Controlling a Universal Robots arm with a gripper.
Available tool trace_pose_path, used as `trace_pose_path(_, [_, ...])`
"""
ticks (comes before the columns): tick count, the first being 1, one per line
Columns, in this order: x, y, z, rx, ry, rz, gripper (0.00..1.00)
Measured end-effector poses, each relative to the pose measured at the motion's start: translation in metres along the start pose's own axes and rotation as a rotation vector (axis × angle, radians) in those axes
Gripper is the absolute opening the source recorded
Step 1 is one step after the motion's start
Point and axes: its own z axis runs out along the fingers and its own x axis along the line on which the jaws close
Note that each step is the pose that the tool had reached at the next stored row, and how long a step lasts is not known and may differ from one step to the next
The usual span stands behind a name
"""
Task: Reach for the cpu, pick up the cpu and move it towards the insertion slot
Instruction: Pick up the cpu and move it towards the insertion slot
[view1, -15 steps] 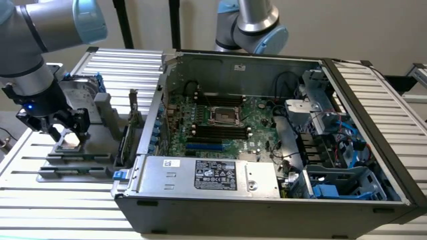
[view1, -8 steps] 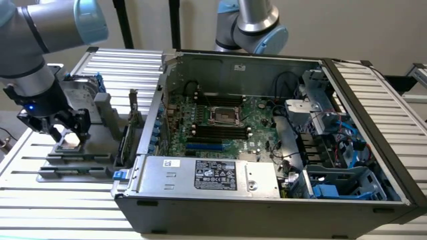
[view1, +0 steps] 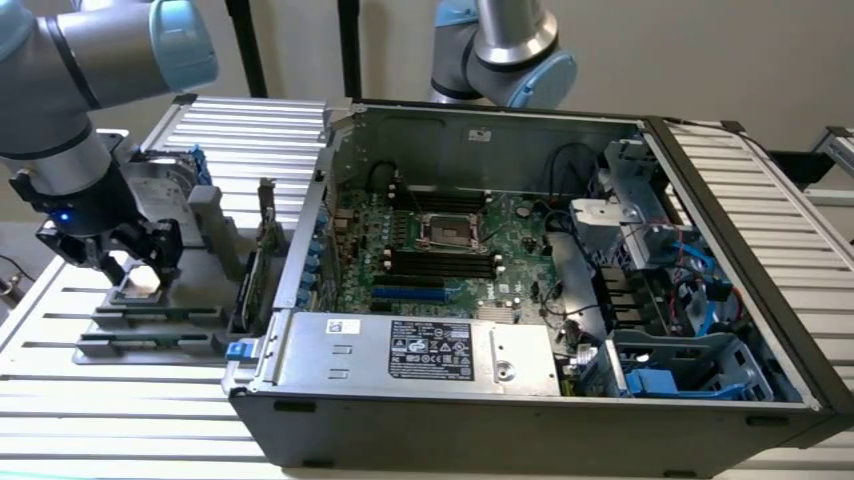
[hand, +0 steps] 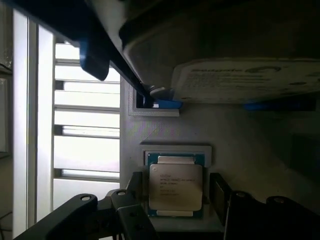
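Gripper (view1: 127, 262) low over the grey fixture (view1: 160, 318) at the exterior view's left. Its fingers (hand: 220, 189) stand apart, one on each side of the cpu (hand: 176, 186), which lies flat in its recess, apparently not yet gripped. A sound grasp needs the fingers centred and square to the chip's edges. Count: one cpu, and one insertion slot (view1: 450, 231), well apart from it, inside the open case (view1: 534, 430).
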Motion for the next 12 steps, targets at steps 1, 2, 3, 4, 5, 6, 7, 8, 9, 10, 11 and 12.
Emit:
trace_pose_path(1, [-0.0002,0.0,0.0,0.0,0.0,0.0,0.65])
trace_pose_path(2, [-0.0003,-0.0001,-0.0001,0.0001,0.0003,0.0,0.65])
trace_pose_path(3, [-0.0003,-0.0001,-0.0002,0.0002,0.0003,0.0,0.65])
trace_pose_path(4, [-0.0004,0.0,-0.0001,0.0001,0.0002,0.0,0.65])
trace_pose_path(5, [-0.0004,-0.0001,-0.0001,0.0001,0.0002,0.0,0.65])
trace_pose_path(6, [-0.0004,-0.0001,-0.0001,0.0001,0.0002,0.0,0.65])
trace_pose_path(7, [-0.0004,-0.0001,-0.0001,0.0001,0.0002,0.0,0.63])
trace_pose_path(8, [-0.0004,-0.0001,-0.0003,0.0003,0.0006,0.0,0.63])
trace_pose_path(9, [-0.0004,-0.0001,-0.0003,0.0003,0.0006,0.0,0.57])
trace_pose_path(10, [-0.0004,-0.0001,-0.0003,0.0002,0.0005,0.0,0.54])
trace_pose_path(11, [-0.0004,-0.0001,-0.0003,0.0002,0.0005,0.0,0.54])
trace_pose_path(12, [-0.0004,-0.0001,-0.0003,0.0003,0.0005,0.0,0.54])
